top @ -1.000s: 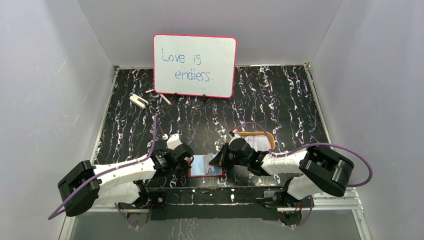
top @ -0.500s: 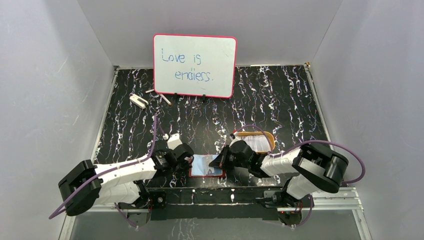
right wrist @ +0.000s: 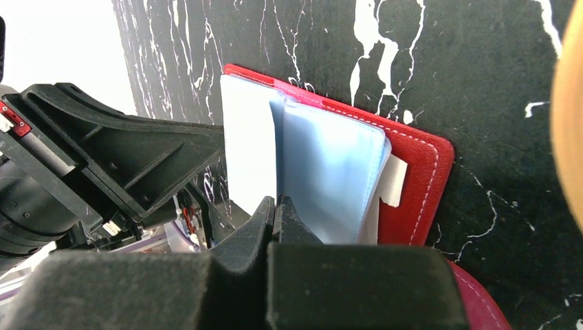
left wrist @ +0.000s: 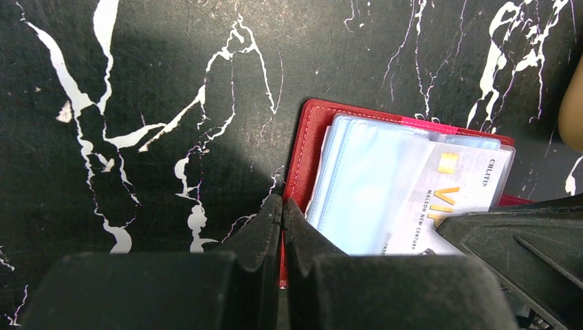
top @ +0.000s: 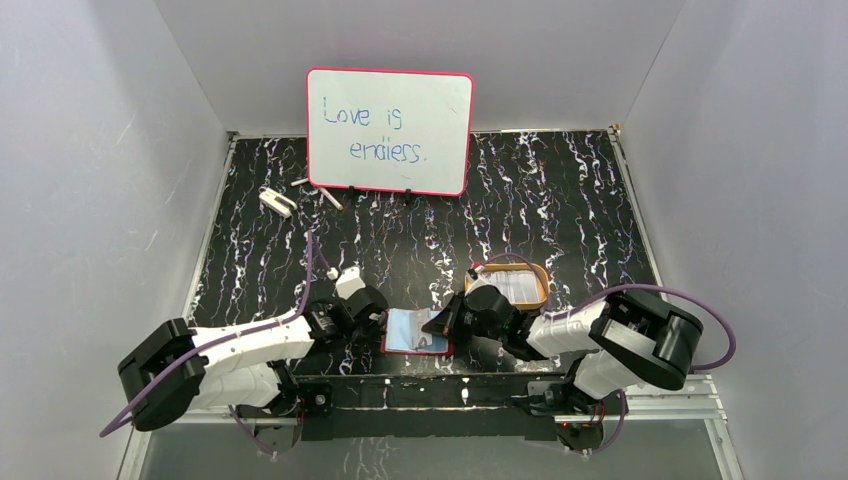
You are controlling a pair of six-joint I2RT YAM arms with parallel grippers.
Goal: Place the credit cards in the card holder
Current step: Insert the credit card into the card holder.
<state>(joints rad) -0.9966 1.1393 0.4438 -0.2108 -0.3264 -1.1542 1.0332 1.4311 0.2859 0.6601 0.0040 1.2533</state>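
Lying open on the black marbled surface (top: 400, 240), the red card holder (top: 415, 331) sits between the arms. The left end effector (left wrist: 282, 206), clenched, meets its left edge. The right end effector (right wrist: 275, 204), also clenched, reaches its clear sleeves (right wrist: 330, 172), one holding a credit card (left wrist: 467, 182).

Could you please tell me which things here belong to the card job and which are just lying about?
For the job: card holder, credit cards, orange-rimmed tray holding them, left end effector, right end effector.
Lying about: whiteboard, small white object, pen.
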